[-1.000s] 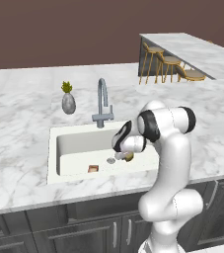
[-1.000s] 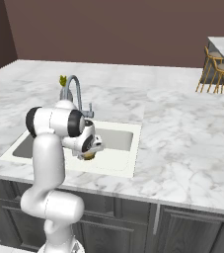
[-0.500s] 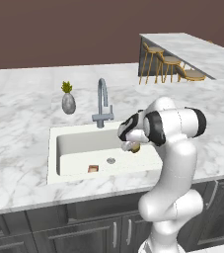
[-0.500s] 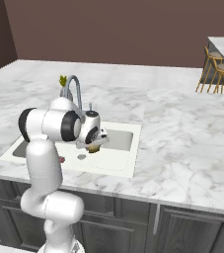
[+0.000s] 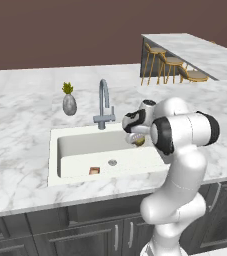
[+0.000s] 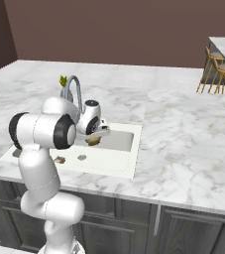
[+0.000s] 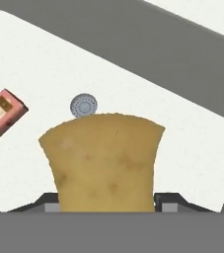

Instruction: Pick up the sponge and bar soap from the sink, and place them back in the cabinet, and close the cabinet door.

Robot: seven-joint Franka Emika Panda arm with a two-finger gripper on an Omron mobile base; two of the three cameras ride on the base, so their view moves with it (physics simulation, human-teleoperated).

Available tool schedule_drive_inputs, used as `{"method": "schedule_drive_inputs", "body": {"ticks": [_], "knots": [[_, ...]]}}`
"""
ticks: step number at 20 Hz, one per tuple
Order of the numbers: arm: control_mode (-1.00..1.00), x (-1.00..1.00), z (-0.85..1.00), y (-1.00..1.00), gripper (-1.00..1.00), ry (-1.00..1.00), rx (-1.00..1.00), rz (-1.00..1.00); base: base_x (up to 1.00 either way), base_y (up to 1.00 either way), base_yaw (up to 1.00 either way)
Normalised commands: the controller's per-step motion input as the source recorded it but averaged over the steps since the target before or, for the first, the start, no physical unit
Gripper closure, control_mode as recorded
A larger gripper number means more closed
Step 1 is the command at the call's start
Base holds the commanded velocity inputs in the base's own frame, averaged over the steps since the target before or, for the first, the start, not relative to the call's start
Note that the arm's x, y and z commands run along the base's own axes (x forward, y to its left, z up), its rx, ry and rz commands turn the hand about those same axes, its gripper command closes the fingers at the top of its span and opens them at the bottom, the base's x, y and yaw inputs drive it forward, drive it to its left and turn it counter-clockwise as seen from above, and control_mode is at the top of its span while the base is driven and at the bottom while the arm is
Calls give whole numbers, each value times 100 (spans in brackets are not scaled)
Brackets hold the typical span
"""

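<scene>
Now the white arm's gripper (image 5: 139,139) pinches the sponge (image 7: 103,163), a mustard-yellow lumpy block, between its two fingers and holds it in the air over the right part of the sink (image 5: 55,155). Below it, the soap (image 7: 2,113), a flat pinkish-brown block, lies on the cream-white sink floor near the round drain (image 7: 83,105). A grey gooseneck faucet (image 5: 103,102) stands behind the basin, and a small grey vase (image 5: 69,102) sits on the marble counter (image 5: 20,110) to the faucet's left.

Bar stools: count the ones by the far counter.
3, in a row under the far counter: stool, stool, stool. More may be hidden behind it.
</scene>
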Motion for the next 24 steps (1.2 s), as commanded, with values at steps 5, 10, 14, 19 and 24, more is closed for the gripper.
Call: {"method": "schedule_drive_inputs", "body": {"ticks": [5, 10, 14, 19, 24], "knots": [[-100, -30, 55, 0, 100, 0, 0, -4, 0, 0, 0], [-100, -31, 59, 0, 100, 0, 0, -8, 0, 0, 0], [-100, -37, 49, 0, 100, 0, 0, -12, 0, 0, 0], [-100, -37, 45, 0, 100, 0, 0, -15, 0, 0, 0], [-100, -30, 59, -1, 100, 0, 0, -15, 0, 0, 0]]}}
